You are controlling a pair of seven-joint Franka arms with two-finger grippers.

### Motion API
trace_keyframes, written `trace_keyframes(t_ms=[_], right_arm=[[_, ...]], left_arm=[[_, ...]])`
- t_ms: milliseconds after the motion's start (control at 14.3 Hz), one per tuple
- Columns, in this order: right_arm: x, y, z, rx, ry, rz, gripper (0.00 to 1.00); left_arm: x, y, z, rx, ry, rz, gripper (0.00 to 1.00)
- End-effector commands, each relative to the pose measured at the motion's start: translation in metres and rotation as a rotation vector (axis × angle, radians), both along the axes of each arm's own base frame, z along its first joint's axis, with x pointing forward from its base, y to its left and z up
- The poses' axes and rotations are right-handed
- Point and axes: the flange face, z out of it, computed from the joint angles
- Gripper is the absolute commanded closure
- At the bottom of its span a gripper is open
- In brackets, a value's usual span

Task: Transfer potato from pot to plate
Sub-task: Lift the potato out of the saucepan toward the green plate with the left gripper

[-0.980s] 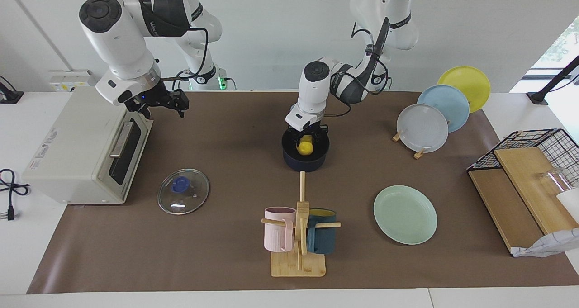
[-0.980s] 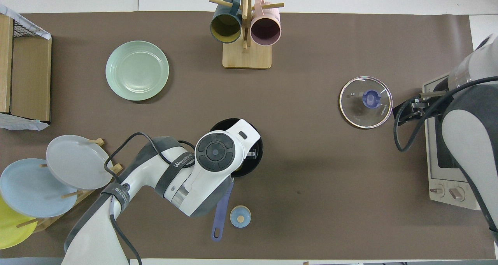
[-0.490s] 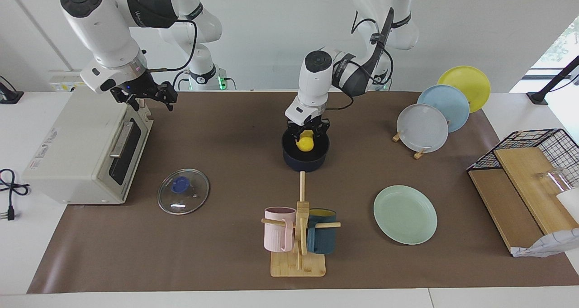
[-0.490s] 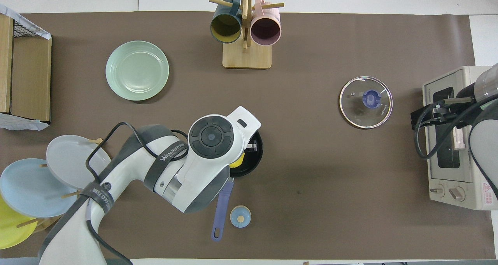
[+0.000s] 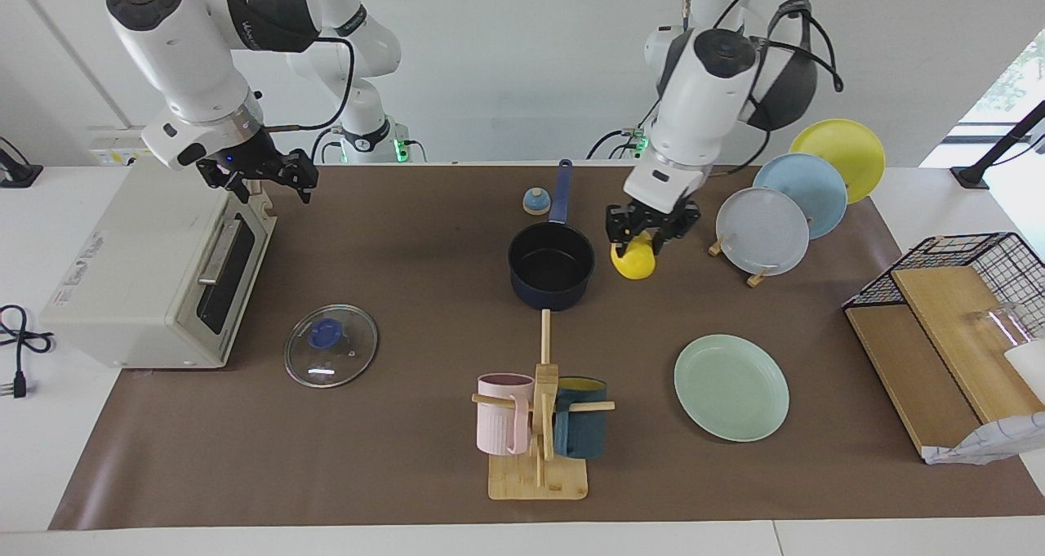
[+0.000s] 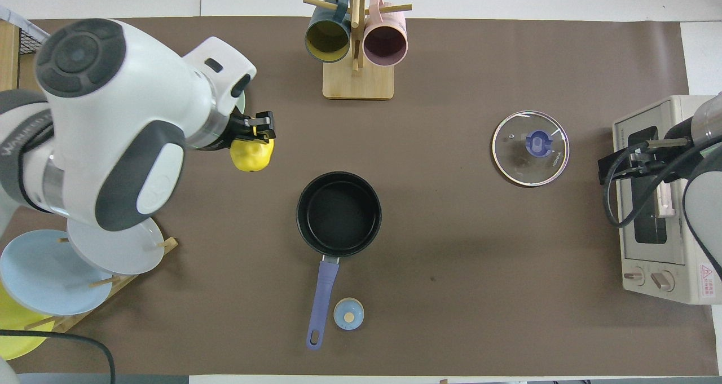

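My left gripper [image 5: 647, 240] is shut on the yellow potato [image 5: 635, 262], which hangs in the air over the brown mat beside the pot, toward the left arm's end of the table. From overhead the potato [image 6: 252, 156] shows just under the left gripper [image 6: 258, 134]. The dark navy pot [image 5: 551, 267] stands with nothing in it, its blue handle [image 6: 321, 299] pointing toward the robots. Farther from the robots lies the mint-green plate [image 5: 731, 386], bare; in the overhead view the left arm covers most of it. My right gripper [image 5: 261, 177] waits open over the toaster oven.
A toaster oven [image 5: 139, 270] sits at the right arm's end, a glass lid [image 5: 331, 345] beside it. A mug rack [image 5: 539, 425] stands farther out than the pot. A rack of plates [image 5: 763, 229] and a wire basket [image 5: 971, 262] stand at the left arm's end.
My left gripper has lifted the potato out of the pot and carried it toward the left arm's end. The right gripper has barely moved above the oven.
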Motion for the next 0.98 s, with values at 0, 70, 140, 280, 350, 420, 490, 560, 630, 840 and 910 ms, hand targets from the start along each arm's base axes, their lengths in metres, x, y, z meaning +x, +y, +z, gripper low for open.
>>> trace_keyframes(t_ms=[0, 70, 140, 280, 350, 420, 490, 560, 630, 840, 910], right_arm=[[-0.001, -0.005, 0.001, 0.021, -0.017, -0.018, 0.0], [-0.001, -0.005, 0.001, 0.021, -0.018, -0.018, 0.0], [-0.001, -0.005, 0.002, 0.022, -0.025, -0.019, 0.0], [0.004, -0.016, 0.004, 0.023, -0.06, -0.035, 0.0], [0.005, -0.019, 0.008, 0.019, -0.071, -0.035, 0.0], [0.005, -0.02, 0.009, 0.014, -0.074, -0.033, 0.0], [0.006, -0.021, 0.009, 0.013, -0.076, -0.034, 0.0], [0.006, -0.02, 0.01, 0.011, -0.077, -0.032, 0.0], [0.007, -0.019, 0.008, 0.006, -0.074, -0.028, 0.0], [0.009, -0.021, 0.007, 0.003, -0.076, -0.028, 0.0], [0.009, -0.022, 0.008, 0.003, -0.077, -0.029, 0.0]], left_arm=[[0.039, 0.036, -0.027, -0.012, -0.006, -0.074, 1.0], [0.053, 0.05, -0.046, -0.01, -0.004, -0.09, 1.0], [0.066, 0.062, -0.055, -0.013, -0.034, -0.119, 1.0], [0.093, 0.092, -0.083, -0.013, -0.052, -0.132, 1.0], [0.107, 0.1, -0.1, -0.007, -0.063, -0.161, 1.0], [0.117, 0.109, -0.119, 0.004, -0.063, -0.169, 1.0], [0.124, 0.113, -0.133, 0.016, -0.084, -0.169, 1.0], [0.128, 0.115, -0.142, 0.023, -0.102, -0.169, 1.0], [0.13, 0.116, -0.147, 0.024, -0.107, -0.169, 1.0], [0.128, 0.118, -0.163, 0.027, -0.113, -0.184, 1.0], [0.125, 0.117, -0.173, 0.028, -0.113, -0.187, 1.0]])
